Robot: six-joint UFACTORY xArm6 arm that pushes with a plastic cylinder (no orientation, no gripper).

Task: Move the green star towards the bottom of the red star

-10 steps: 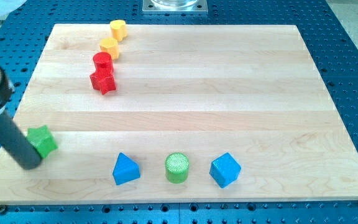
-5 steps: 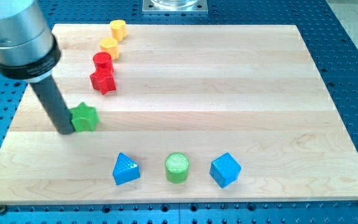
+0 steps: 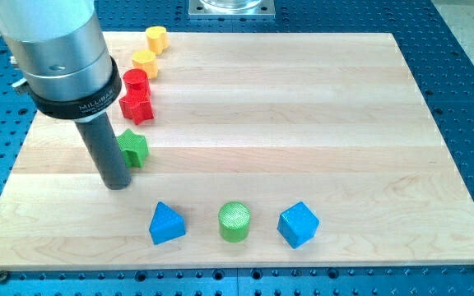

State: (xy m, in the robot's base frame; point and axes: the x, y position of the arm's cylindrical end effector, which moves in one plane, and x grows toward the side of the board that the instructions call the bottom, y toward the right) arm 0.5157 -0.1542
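Along the view's bottom edge, a blue triangular block [image 3: 167, 224], a green cylinder [image 3: 234, 221] and a blue cube [image 3: 298, 224] are sitting in a row, clear of the work. Further up, my tip [image 3: 117, 182] is resting just below-left of the green star [image 3: 132, 148]; the rod carries no fingers, so there is nothing to spread or pinch. Beyond it, the red star [image 3: 137, 106] is lying near, with a gap between. The pushing step appears to be nearing completion. The next move calls for a short nudge upward. Farthest off, a red block [image 3: 136, 80] and two yellow blocks [image 3: 145, 61] are standing.
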